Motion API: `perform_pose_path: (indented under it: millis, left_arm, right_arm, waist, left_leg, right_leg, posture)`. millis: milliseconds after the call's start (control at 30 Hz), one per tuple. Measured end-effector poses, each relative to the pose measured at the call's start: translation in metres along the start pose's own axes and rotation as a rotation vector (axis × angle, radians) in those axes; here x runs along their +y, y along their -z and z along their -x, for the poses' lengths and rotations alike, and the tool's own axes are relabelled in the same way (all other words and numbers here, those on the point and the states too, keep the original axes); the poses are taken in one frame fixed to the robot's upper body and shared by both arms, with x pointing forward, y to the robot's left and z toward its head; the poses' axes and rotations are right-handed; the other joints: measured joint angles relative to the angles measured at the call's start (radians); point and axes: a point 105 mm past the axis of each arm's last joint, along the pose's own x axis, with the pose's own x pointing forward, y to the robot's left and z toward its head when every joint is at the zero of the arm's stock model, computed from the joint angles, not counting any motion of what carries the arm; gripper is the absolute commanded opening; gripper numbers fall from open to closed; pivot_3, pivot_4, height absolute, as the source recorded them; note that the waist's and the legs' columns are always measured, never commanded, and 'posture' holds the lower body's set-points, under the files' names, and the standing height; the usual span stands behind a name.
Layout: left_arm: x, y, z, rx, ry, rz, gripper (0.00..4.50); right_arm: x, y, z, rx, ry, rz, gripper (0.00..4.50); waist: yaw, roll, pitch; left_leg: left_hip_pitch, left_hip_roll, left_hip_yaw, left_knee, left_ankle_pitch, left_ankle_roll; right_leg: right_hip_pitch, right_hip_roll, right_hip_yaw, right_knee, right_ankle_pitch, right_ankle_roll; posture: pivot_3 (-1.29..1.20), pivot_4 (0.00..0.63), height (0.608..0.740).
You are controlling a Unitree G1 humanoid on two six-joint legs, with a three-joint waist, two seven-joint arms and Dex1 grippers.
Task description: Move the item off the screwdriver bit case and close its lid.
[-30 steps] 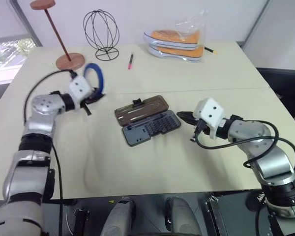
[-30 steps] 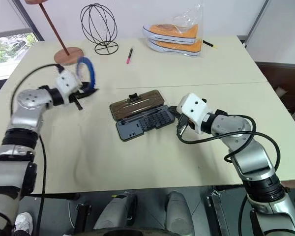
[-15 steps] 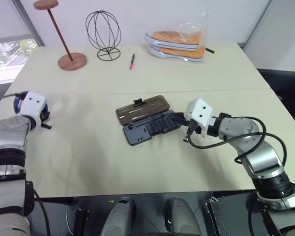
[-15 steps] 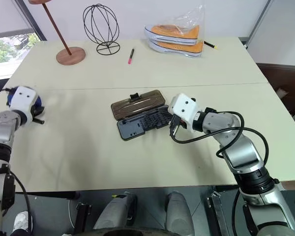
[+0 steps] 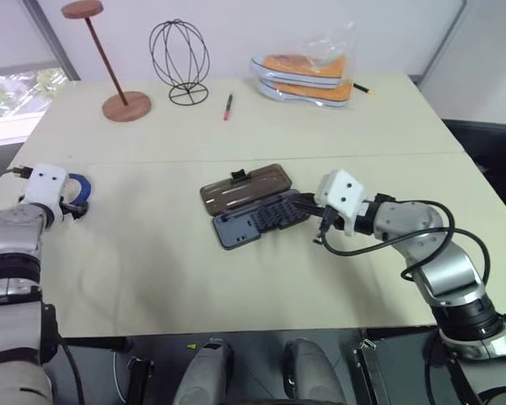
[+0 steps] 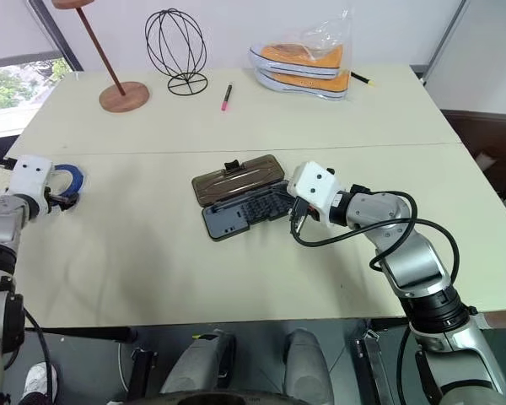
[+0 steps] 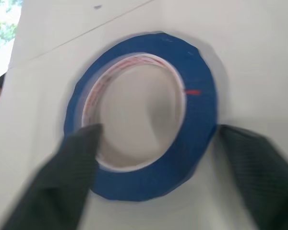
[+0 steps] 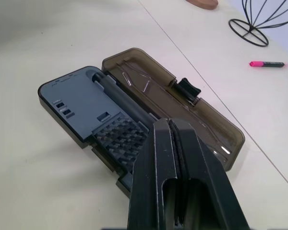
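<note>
Our left claw stands released around the tape; our clenched right claw could shove the case instead of folding its lid.

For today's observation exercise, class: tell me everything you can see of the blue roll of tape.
The blue roll of tape is a ring with a pale inner core bearing small red print. It lies flat on the cream table near its left edge, far from the open bit case. The left pincer is open around it: one black finger overlaps the ring's inner rim, the other stands just outside it. Whether either touches the tape is unclear.
</note>
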Motion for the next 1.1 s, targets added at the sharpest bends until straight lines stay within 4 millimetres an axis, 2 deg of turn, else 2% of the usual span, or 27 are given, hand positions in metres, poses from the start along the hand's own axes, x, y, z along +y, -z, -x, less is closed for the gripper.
perform_pose_path:
  millis: [133,200,267,400,500,567,700,800,967,1067,1100]
  left_arm:
    - [-0.005,-0.005,0.002,-0.026,0.031,-0.005,4.48]
    - [-0.023,-0.015,0.004,-0.080,0.121,0.021,4.48]
    - [-0.046,-0.032,0.011,-0.140,0.245,0.045,4.48]
    - [-0.085,-0.087,0.045,-0.315,0.463,0.016,4.48]
    - [-0.108,-0.109,0.069,-0.392,0.588,-0.031,4.48]
    - [-0.131,-0.112,0.081,-0.408,0.698,-0.056,4.48]
    - [-0.164,-0.100,0.095,-0.389,0.850,-0.119,4.48]
    - [-0.177,-0.092,0.097,-0.377,0.902,-0.155,4.48]
    - [-0.182,-0.097,0.096,-0.409,0.905,-0.148,4.48]
    - [-0.182,-0.100,0.094,-0.418,0.899,-0.146,4.50]
    - [-0.182,-0.100,0.093,-0.421,0.896,-0.147,4.50]
  right_arm:
    - [0.002,0.003,0.002,0.008,0.003,-0.012,0.00]
    - [0.000,0.003,0.003,0.011,0.018,-0.017,0.00]
    - [-0.003,0.002,0.004,0.007,0.028,-0.019,0.00]
    - [-0.005,0.001,0.005,0.003,0.031,-0.020,0.00]
    - [-0.009,0.001,0.005,0.006,0.029,-0.013,0.00]
    - [-0.012,0.002,0.005,0.011,0.031,-0.010,0.00]
    - [-0.017,0.004,0.006,0.020,0.020,0.004,0.00]
    - [-0.022,0.004,0.007,0.028,0.015,0.023,0.00]
    - [-0.028,0.003,0.007,0.023,0.005,0.038,0.00]
    - [-0.034,0.001,0.005,0.019,0.006,0.056,0.82]
    - [-0.038,0.000,0.004,0.018,0.013,0.057,1.35]
  waist:
    - [-0.002,0.000,0.000]
    - [0.000,-0.001,0.000]
    - [-0.001,-0.003,0.001]
    - [-0.005,-0.004,0.002]
    - [-0.011,-0.004,0.002]
    - [-0.010,-0.003,0.002]
    - [-0.008,-0.003,0.002]
    - [-0.004,-0.004,0.002]
    - [-0.004,-0.004,0.003]
    - [-0.005,-0.004,0.003]
    - [-0.006,-0.004,0.003]
  left_leg:
    - [0.000,0.000,0.000,0.000,0.000,0.000]
    - [-0.001,0.000,-0.001,0.000,0.000,0.000]
    - [-0.002,0.000,-0.001,0.001,0.000,0.000]
    - [-0.002,0.001,-0.001,0.000,0.000,0.000]
    - [0.000,0.001,0.000,-0.001,0.000,0.000]
    - [0.000,0.001,0.000,-0.001,0.000,0.000]
    - [0.000,0.001,0.001,-0.001,0.000,0.000]
    - [0.000,0.001,0.001,-0.001,0.000,0.000]
    - [0.000,0.001,0.001,-0.001,0.000,0.000]
    - [0.000,0.001,0.001,-0.001,0.000,0.000]
    - [-0.001,0.001,0.001,-0.001,0.000,0.000]
  right_leg:
    - [0.000,0.000,0.000,0.000,0.000,0.000]
    - [0.000,0.000,0.000,0.000,0.000,0.000]
    - [-0.001,0.000,0.000,0.000,0.000,0.000]
    - [-0.001,0.000,0.001,-0.001,0.000,0.000]
    - [-0.001,0.000,0.002,-0.001,0.000,0.000]
    - [-0.001,0.001,0.002,-0.001,0.000,0.000]
    - [-0.001,0.001,0.003,-0.001,0.000,0.000]
    - [-0.001,0.001,0.003,-0.001,0.000,0.000]
    - [-0.001,0.000,0.003,-0.001,0.000,0.000]
    - [-0.001,0.001,0.003,-0.001,0.000,0.000]
    - [-0.001,0.001,0.003,-0.001,0.000,0.000]
  posture:
    - [0.00,0.150,0.740]
    - [0.00,0.150,0.740]
    - [0.00,0.150,0.740]
    - [0.00,0.150,0.740]
    - [0.00,0.150,0.740]
    - [0.00,0.150,0.740]
    - [0.00,0.150,0.740]
    - [0.00,0.150,0.740]
    - [0.00,0.150,0.740]
    - [0.00,0.150,0.740]
    - [0.00,0.150,0.740]
